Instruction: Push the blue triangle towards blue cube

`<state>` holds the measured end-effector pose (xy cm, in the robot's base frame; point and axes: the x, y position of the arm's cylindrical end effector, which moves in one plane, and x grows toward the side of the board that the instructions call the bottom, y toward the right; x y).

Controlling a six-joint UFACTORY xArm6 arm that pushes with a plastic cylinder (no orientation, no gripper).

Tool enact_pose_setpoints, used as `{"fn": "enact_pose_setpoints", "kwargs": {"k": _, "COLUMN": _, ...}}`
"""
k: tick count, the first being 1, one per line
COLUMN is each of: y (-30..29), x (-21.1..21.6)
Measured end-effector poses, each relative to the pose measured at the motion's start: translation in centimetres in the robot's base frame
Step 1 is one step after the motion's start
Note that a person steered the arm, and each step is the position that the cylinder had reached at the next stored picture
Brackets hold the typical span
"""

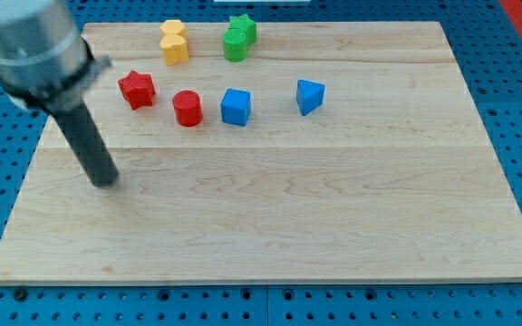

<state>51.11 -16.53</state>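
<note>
Taking the blue cube [236, 106] as landmark: between it and the blue triangle [309, 96] on the view's right lies bare board [270, 217], nothing blocks this gap. Just left of the cube stands the red cylinder [188, 108], farther left the red star [137, 89]. Below the cube the board is free. Above it stand the green blocks [238, 38] and yellow blocks [174, 42].

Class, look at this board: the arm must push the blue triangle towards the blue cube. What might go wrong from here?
My tip sits far at the view's left, beyond the red cylinder and blue cube; crossing straight to the blue triangle could knock them. An off-centre push may spin the triangle past the cube.
</note>
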Motion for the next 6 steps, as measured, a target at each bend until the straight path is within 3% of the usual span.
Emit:
{"fn": "enact_pose_setpoints", "kwargs": {"k": 1, "y": 4.7, "x": 0.0}}
{"fn": "enact_pose_setpoints", "kwargs": {"k": 3, "y": 5.0, "x": -0.2}}
{"fn": "enact_pose_setpoints", "kwargs": {"k": 5, "y": -2.1, "x": -9.9}}
{"fn": "enact_pose_setpoints", "kwargs": {"k": 6, "y": -3.4, "x": -10.0}}
